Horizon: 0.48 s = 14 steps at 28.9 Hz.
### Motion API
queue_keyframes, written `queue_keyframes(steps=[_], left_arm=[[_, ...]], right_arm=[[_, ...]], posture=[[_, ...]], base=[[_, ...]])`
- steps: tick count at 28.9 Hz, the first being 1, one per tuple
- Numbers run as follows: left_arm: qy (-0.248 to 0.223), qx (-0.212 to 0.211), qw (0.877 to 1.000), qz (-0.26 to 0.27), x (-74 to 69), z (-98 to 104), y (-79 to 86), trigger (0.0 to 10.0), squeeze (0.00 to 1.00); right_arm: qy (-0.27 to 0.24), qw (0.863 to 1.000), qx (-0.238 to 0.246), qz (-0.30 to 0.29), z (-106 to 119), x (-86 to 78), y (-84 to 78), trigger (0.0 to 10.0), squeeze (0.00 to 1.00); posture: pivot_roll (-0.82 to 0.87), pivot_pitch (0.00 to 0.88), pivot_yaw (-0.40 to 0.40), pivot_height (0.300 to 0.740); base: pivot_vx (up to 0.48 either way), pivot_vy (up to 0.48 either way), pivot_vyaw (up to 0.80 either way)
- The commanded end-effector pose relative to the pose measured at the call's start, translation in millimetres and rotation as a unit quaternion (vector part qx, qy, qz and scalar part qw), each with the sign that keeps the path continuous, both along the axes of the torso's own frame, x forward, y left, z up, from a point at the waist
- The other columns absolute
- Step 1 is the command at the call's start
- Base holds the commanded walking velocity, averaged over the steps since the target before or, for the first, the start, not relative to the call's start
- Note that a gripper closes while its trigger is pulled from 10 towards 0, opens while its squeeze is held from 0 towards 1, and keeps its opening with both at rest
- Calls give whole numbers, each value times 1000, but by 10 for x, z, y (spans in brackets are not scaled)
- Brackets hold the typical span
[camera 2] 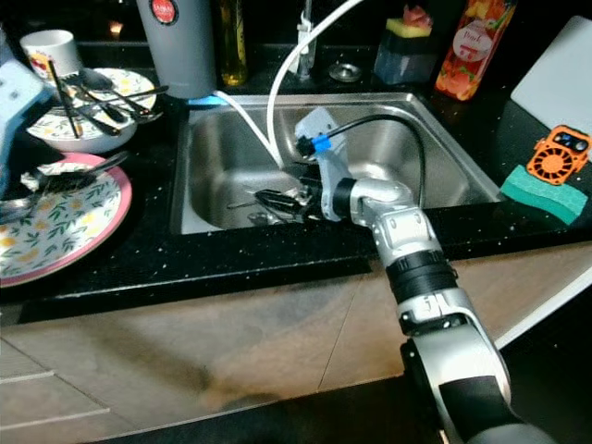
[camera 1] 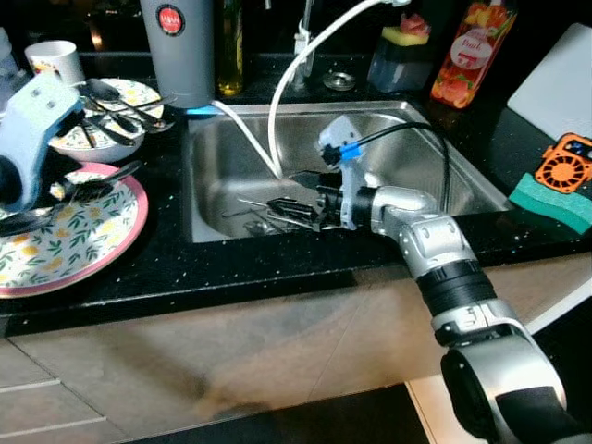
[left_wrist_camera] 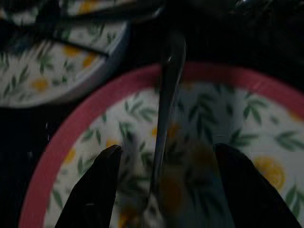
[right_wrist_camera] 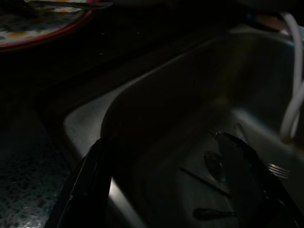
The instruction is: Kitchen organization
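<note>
Black speckled table around a steel sink (camera 1: 213, 157): my right pincer (camera 1: 294, 209) hangs spread over cutlery (right_wrist_camera: 213, 166) on its floor. My left pincer (left_wrist_camera: 164, 187) straddles a spoon (left_wrist_camera: 166, 109) on the pink-rimmed plate (camera 1: 111, 250), spread; a skewed close could flick it off.

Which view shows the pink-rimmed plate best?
The left eye view: the plate lies nearly whole on the counter, left of the sink. The left wrist view shows its rim and pattern close, dark; the right wrist view catches an edge.
</note>
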<state>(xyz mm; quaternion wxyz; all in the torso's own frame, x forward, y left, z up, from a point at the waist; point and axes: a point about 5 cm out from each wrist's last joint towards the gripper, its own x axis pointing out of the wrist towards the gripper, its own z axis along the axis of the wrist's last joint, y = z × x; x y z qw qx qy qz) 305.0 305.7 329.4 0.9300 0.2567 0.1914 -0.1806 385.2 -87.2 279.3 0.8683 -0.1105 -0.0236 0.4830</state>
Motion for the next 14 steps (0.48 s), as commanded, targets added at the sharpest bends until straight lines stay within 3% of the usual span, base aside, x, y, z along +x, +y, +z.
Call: queue_keyframes(steps=[1,9,11,12,14], left_arm=[[12,11,1000,4,-64,18,33,10000,1000],[19,12,999,22,-64,-56,100,10000,1000],[21,7,999,28,-52,-83,119,10000,953],[22,-3,999,31,-40,-105,130,10000,212],[24,-11,999,33,-32,-119,136,10000,212]], right_arm=[[5,1000,-8,14,-23,-17,35,10000,0],[-12,996,0,87,-3,-161,132,10000,0],[-15,995,0,94,-1,-178,140,10000,0],[-17,995,0,96,1,-185,142,10000,0],[-19,995,1,97,3,-189,143,10000,0]], posture=[[15,162,-65,740],[15,162,-65,740],[15,162,-65,740],[15,162,-65,740],[15,162,-65,740]], base=[[0,0,0],[0,0,0],[0,0,0],[0,0,0],[0,0,0]])
